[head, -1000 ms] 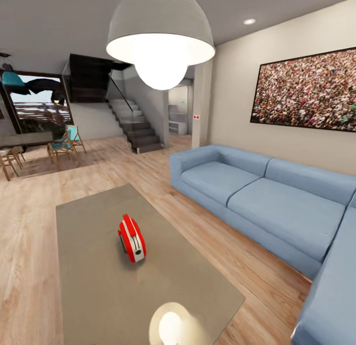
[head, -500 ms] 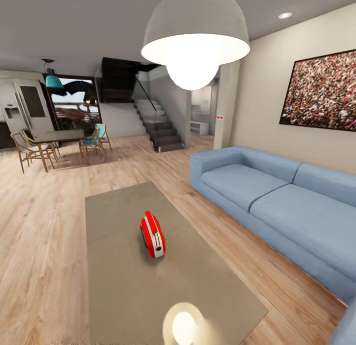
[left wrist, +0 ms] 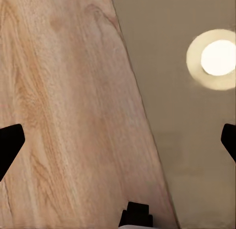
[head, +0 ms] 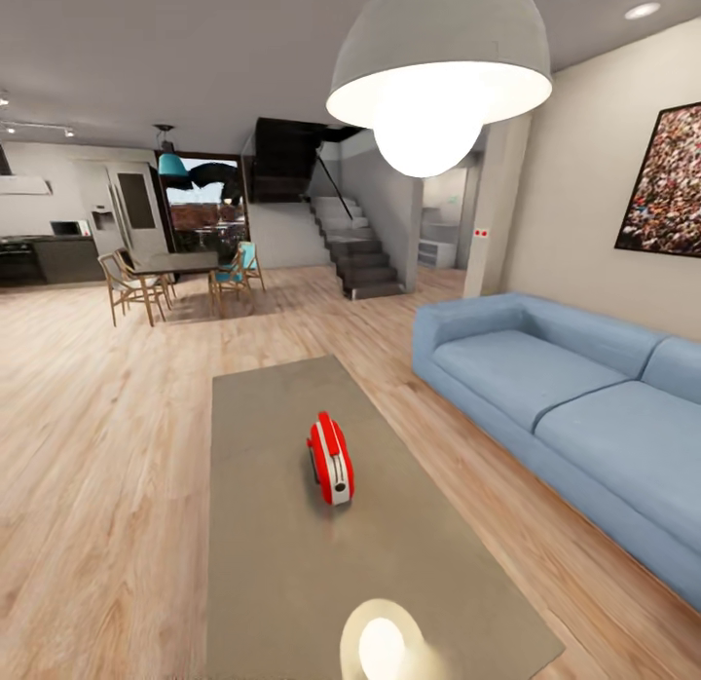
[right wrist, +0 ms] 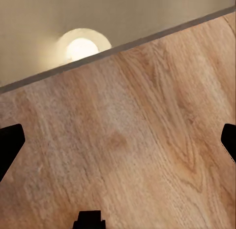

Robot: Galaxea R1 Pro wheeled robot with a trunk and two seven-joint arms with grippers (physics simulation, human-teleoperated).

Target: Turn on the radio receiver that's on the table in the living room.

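The small red radio receiver [head: 330, 458] with its white rim stands upright near the middle of the low grey table [head: 273, 563], seen edge-on in the head view. The glossy tabletop mirrors the pendant lamp. In the left wrist view my left gripper [left wrist: 118, 140] is open, its dark fingertips [left wrist: 10, 143] wide apart above the table's edge [left wrist: 196, 140] and the plank floor. In the right wrist view my right gripper [right wrist: 118, 140] is also open, over floor beside the table's edge [right wrist: 123, 17]. Nothing lies between either pair of fingers.
A blue L-shaped sofa [head: 574, 388] runs along the right wall under a speckled picture [head: 670, 183]. A white pendant lamp [head: 438, 66] hangs overhead. Far back left stand a dark dining table with wooden chairs [head: 166, 276], a staircase [head: 355, 251] and a kitchen counter [head: 39, 256].
The whole head view has swung leftward, so the camera has turned: sofa and picture slid right and the kitchen came into sight. The radio rests on the table as before.
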